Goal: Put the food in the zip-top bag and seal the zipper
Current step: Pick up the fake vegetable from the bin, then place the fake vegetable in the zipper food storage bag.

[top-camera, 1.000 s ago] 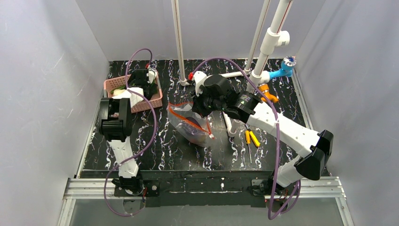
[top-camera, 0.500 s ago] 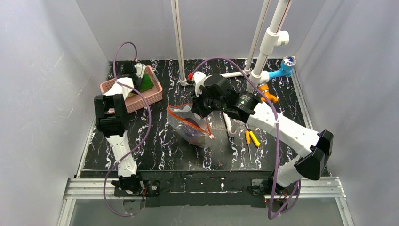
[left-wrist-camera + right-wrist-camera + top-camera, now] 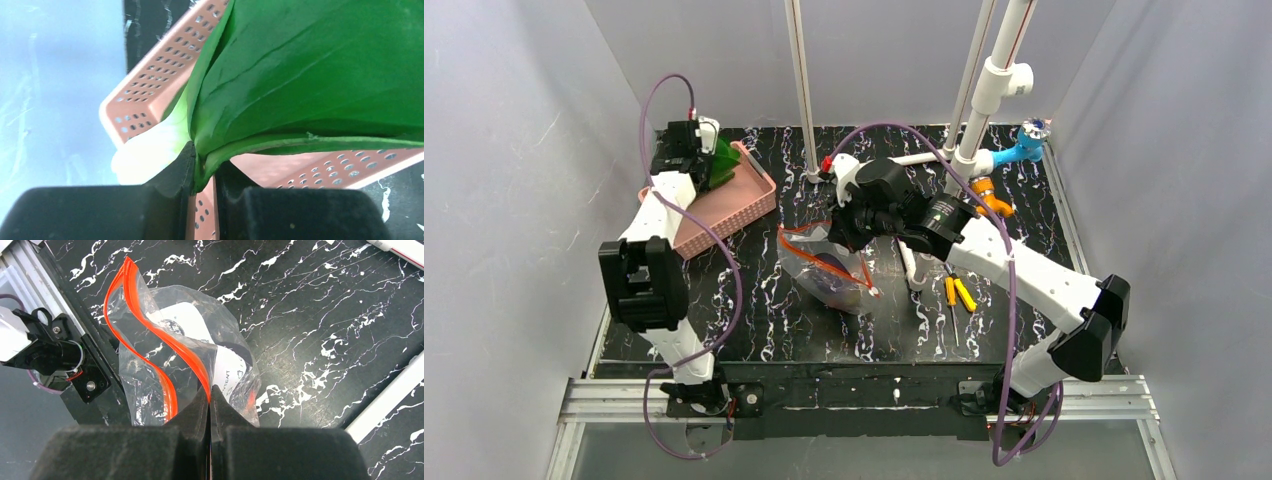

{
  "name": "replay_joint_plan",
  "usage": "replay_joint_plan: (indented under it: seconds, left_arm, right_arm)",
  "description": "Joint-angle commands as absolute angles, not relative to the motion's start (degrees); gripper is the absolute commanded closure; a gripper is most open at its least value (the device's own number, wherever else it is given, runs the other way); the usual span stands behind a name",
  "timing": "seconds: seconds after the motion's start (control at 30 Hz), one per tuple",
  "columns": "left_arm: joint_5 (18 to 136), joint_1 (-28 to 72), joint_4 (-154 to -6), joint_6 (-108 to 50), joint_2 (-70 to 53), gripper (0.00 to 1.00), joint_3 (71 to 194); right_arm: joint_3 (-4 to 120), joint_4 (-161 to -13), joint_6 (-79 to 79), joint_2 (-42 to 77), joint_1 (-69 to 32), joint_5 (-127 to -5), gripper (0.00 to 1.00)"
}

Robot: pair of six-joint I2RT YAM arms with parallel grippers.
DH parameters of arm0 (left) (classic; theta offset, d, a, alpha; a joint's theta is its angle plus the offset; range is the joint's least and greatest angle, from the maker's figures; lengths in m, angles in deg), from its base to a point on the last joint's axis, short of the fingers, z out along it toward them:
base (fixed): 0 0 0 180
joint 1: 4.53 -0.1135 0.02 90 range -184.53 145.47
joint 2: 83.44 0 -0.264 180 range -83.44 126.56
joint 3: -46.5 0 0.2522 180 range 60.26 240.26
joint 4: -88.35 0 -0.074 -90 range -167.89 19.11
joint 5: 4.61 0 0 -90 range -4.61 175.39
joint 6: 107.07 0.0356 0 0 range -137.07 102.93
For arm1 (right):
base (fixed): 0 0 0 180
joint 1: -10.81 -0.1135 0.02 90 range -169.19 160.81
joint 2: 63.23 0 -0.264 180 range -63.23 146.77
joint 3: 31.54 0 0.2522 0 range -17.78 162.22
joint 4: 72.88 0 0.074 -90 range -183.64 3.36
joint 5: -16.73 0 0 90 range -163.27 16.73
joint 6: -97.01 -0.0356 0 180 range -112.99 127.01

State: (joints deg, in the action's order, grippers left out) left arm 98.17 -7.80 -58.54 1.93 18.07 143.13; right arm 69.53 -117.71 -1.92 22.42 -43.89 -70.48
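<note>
My left gripper (image 3: 708, 165) is shut on a green leaf of the bok choy (image 3: 310, 75), which hangs above the pink basket (image 3: 150, 95) at the far left; its white stem (image 3: 145, 155) shows beside the left finger. In the top view the bok choy (image 3: 721, 163) sits over the basket's (image 3: 734, 205) back corner. At the table's centre my right gripper (image 3: 849, 235) is shut on the red-orange zipper (image 3: 172, 347) of the clear zip-top bag (image 3: 150, 365), holding its mouth up and gaping. A dark purple and white label is printed on the bag (image 3: 819, 290).
Yellow-handled tools (image 3: 959, 292) lie right of the bag. White pipes (image 3: 804, 90) rise at the back, with a blue fitting (image 3: 1032, 135) and an orange part (image 3: 989, 195) at back right. A short white pipe (image 3: 911, 265) lies by the bag. Grey walls close in on both sides.
My left gripper closed on the bok choy and carried it up toward the basket's back-left corner; the basket shifted and tilted. The right gripper and the bag stayed put.
</note>
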Motion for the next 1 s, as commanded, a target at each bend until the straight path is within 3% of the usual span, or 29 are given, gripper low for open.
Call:
replay_joint_plan:
  seconds: [0.0, 0.17, 0.37, 0.7, 0.97]
  left_arm:
    - [103.4, -7.8, -56.0, -3.8, 11.0, 1.0, 144.9]
    - [105.0, -7.9, -46.4, -18.1, 7.1, 1.0, 150.0]
    - [88.7, -8.0, -51.2, -33.2, -10.0, 1.0, 141.6]
    - [62.1, -8.3, -72.3, -58.0, -40.9, 1.0, 123.8]
    - [42.1, -8.3, -112.2, -82.5, -43.3, 1.0, 115.5]
  right_arm:
    - [72.1, -114.7, -3.9, 22.8, -43.0, -70.5, 0.99]
    - [73.8, -115.7, -4.4, 24.3, -43.0, -72.2, 0.99]
    - [78.2, -118.8, -5.6, 27.2, -43.0, -72.9, 0.99]
    - [82.5, -120.3, -9.5, 31.0, -41.0, -64.0, 0.99]
    - [87.8, -122.8, -11.4, 35.1, -37.3, -47.7, 0.99]
